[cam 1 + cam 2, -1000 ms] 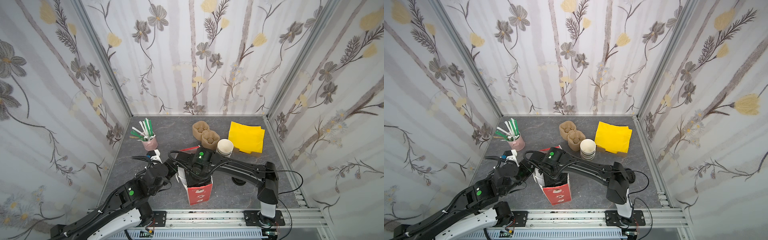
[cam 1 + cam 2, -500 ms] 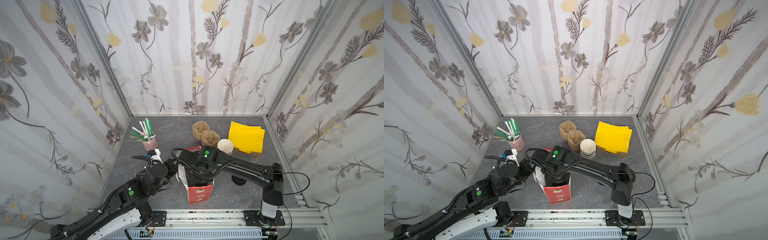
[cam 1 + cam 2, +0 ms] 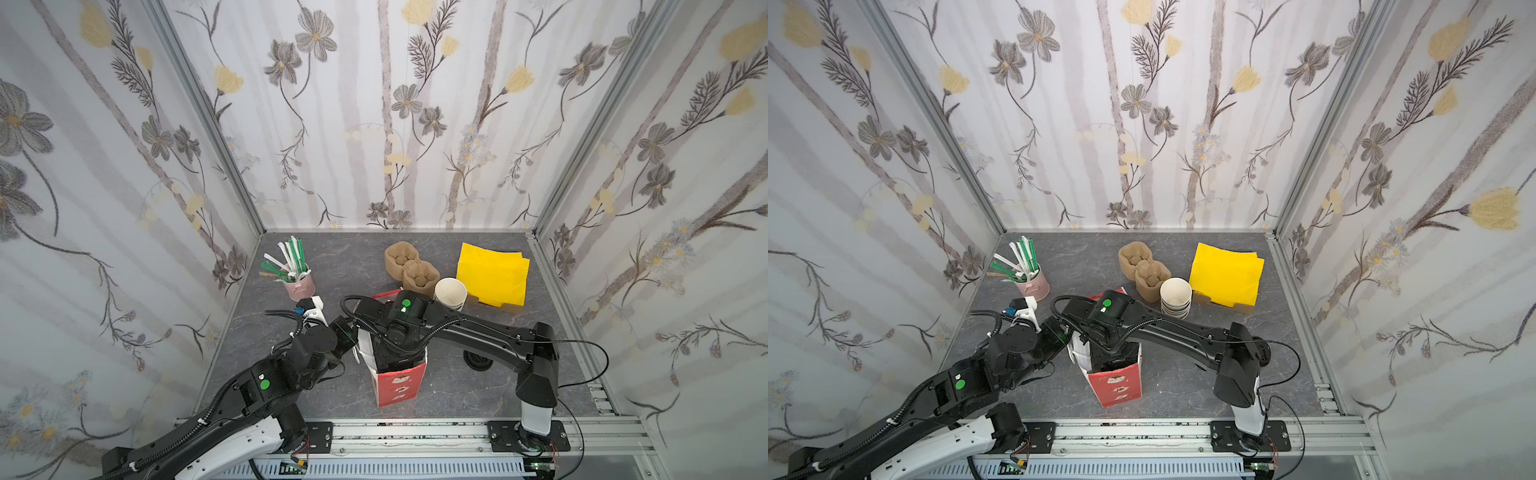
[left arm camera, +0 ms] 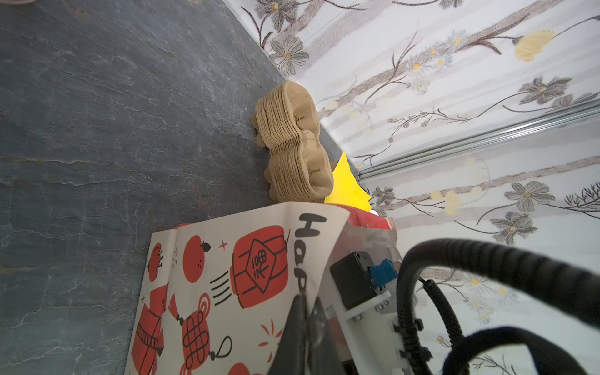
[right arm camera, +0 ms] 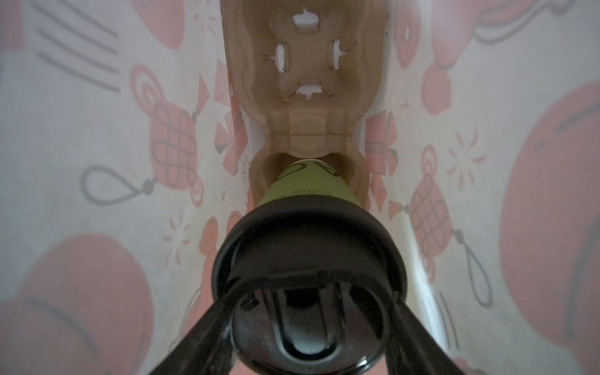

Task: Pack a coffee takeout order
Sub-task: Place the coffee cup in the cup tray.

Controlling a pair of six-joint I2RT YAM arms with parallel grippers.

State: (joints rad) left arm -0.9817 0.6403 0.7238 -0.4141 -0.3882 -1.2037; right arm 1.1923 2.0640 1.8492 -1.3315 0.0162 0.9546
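**Step in hand:** seating the drink in the bag.
- **Small olive-brown paper cup with round black plastic lid** (image 5: 305, 185): inside red-and-white printed paper bag (image 3: 399, 384), base in near socket of brown pulp carrier (image 5: 308, 65).
- **Right gripper** (image 5: 308, 292): clasps the lid's rim.
- **Left gripper** (image 4: 303, 324): pressed together, pinching the bag's edge.
- **Next move, probably:** release gently and withdraw straight up.

Paper bag (image 4: 227, 276) — black letters "Hap"; the rest is hidden.
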